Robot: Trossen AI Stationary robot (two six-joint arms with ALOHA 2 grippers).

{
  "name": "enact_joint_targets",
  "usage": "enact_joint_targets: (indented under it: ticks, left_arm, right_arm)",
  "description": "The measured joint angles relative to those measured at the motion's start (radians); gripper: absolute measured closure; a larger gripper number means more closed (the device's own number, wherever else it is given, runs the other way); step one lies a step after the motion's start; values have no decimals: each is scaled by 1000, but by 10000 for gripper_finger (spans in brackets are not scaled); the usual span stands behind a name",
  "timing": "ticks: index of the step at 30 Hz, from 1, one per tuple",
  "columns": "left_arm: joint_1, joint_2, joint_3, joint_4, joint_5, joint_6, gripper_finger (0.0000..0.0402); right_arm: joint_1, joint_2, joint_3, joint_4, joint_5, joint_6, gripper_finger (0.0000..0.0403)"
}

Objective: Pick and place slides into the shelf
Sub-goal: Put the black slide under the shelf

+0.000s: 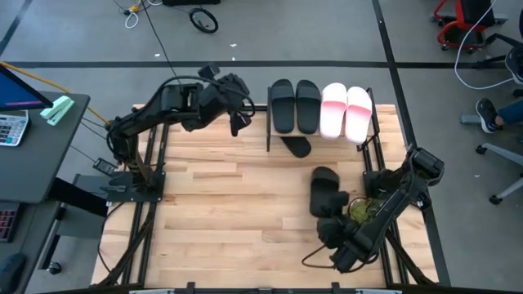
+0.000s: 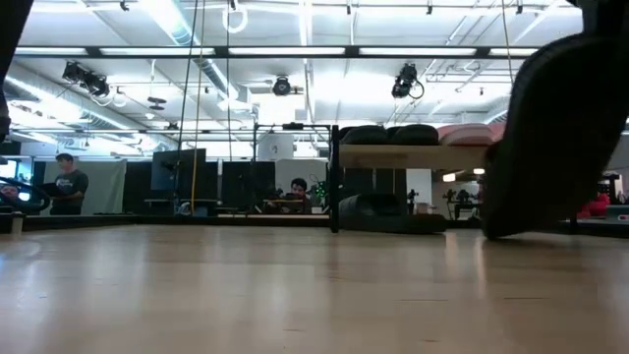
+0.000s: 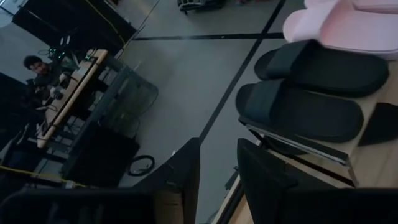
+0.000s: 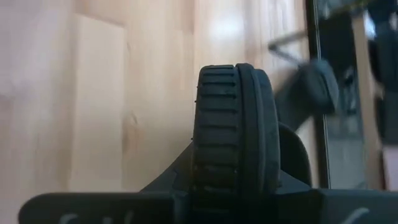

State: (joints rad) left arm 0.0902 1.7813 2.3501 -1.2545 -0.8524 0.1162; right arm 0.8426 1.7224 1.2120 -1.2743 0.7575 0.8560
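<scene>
The shelf (image 1: 323, 143) stands at the table's twelve o'clock edge, slightly toward one o'clock. Its top board carries four slides side by side: two black slides (image 1: 294, 104) and, to their three o'clock, two pale pink slides (image 1: 346, 110). A fifth black slide (image 1: 296, 146) pokes out of the lower tier at the shelf's six o'clock side.

The sixth black slide (image 1: 324, 192) is the one in hand. The right gripper (image 1: 331, 214), at about four o'clock on the table, is clamped on it; the right wrist view shows the ribbed sole standing on edge between the fingers. In the low view the slide looms dark at three o'clock, and whether it is clear of the wood cannot be told.

The left gripper (image 1: 237, 114) hovers at about eleven o'clock, just beside the shelf's nine o'clock end. Its fingers (image 3: 186, 171) stand a narrow gap apart with nothing between them.

The step looks like the carry of the last slide. The next move likely calls for swinging it toward twelve o'clock, turning the sole flat, and sliding it into the lower tier beside its mate without nudging that slide or the posts.
</scene>
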Motion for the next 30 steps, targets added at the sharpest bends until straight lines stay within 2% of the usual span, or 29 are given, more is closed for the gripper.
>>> enact_joint_targets:
  ticks: [6, 13, 20, 25, 30]
  left_arm:
    - [21, 4, 0, 1, 0, 0, 291]
    - [19, 6, -1, -1, 1, 0, 294]
    - [18, 6, -1, -2, 0, 0, 294]
    - [17, 6, -1, -1, 0, 1, 294]
    - [17, 6, -1, -2, 0, 1, 294]
  right_arm:
    - [-23, 0, -74, -55, -7, 38, 329]
    - [-118, 0, -321, 129, 33, -7, 329]
    - [-208, 0, -452, 347, 183, -271, 327]
    - [-271, 0, -469, 474, 197, -419, 329]
    - [-279, 1, -447, 657, 203, -602, 329]
